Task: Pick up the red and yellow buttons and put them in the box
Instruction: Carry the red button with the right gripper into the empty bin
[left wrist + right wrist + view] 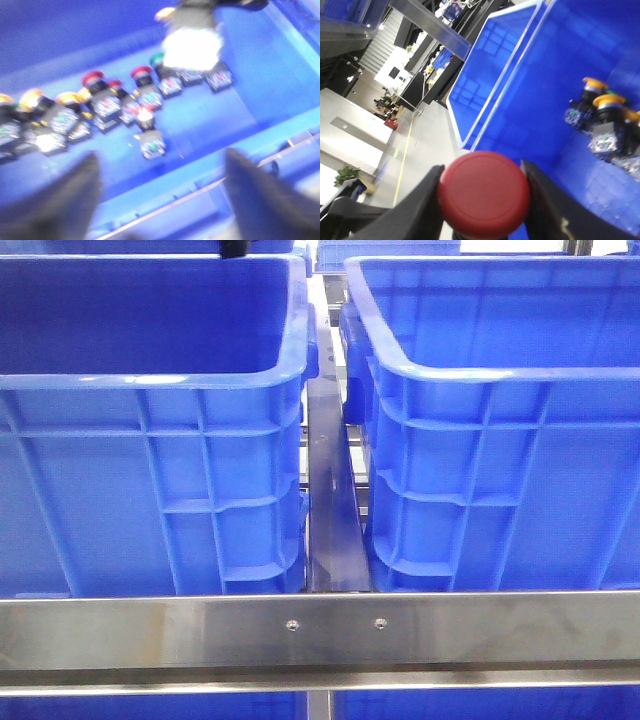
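In the right wrist view my right gripper (482,197) is shut on a red button (484,194), held above a blue bin (535,115) that has yellow-capped buttons (607,102) lying at its far side. In the left wrist view, which is blurred, my left gripper (160,192) is open and empty above the rim of a blue bin (200,130). On that bin's floor lies a row of red-capped buttons (95,80), yellow-capped buttons (32,97) and a green-capped one (158,59). Only a dark gripper tip shows at the top edge of the front view.
The front view shows two large blue crates, a left one (150,420) and a right one (500,420), behind a steel rail (320,630), with a narrow metal gap (330,490) between them. A bright white glare (192,47) hides part of the left wrist view.
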{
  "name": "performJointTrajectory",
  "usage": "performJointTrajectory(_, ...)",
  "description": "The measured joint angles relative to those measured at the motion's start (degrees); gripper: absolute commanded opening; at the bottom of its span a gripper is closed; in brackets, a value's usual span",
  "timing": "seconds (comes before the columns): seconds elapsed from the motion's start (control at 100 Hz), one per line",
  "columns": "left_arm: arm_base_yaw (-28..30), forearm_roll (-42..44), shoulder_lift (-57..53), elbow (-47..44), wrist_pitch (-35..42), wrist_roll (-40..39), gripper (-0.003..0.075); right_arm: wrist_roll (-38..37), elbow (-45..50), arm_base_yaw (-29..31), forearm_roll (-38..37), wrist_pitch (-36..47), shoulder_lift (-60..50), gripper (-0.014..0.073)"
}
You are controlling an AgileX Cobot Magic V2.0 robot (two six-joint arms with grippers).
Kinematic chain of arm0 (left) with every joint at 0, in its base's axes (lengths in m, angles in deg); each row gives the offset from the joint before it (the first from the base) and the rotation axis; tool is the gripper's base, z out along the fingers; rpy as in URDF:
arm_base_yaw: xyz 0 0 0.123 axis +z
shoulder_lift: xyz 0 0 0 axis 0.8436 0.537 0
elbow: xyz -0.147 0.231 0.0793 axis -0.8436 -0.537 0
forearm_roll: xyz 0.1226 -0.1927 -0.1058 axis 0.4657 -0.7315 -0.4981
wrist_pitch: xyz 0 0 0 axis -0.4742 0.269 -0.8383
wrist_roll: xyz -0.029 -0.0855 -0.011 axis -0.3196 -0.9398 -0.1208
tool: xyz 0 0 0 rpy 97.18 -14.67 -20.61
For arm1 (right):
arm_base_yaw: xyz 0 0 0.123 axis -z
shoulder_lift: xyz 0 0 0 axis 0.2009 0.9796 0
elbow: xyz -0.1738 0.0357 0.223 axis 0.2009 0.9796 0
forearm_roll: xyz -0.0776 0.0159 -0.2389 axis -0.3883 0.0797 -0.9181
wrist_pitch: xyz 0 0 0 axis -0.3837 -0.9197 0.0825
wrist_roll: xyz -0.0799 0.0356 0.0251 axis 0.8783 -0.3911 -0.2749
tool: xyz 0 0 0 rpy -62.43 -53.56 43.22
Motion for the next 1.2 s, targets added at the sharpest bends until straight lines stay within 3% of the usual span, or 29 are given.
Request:
performJointTrajectory(0.11,0.0,2.8,-1.1,0.0,0.0,-2.7,-0.002,-0.1,0.0,1.1,-1.8,-0.3,-1.5,0.0075)
performJointTrajectory(0.48,0.0,10.5,-2.9,0.0,-1.4,-9.1,-0.0019,-4.5,1.8,6.9,-9.5,-1.7,-6.4,0.0075)
performJointTrajectory(1.2,0.0,10.6,-2.9,0.0,-1.4,-9.3,-0.0019,-6.6,13.7,34.6,-10.1,-3.7,-10.2,0.0075)
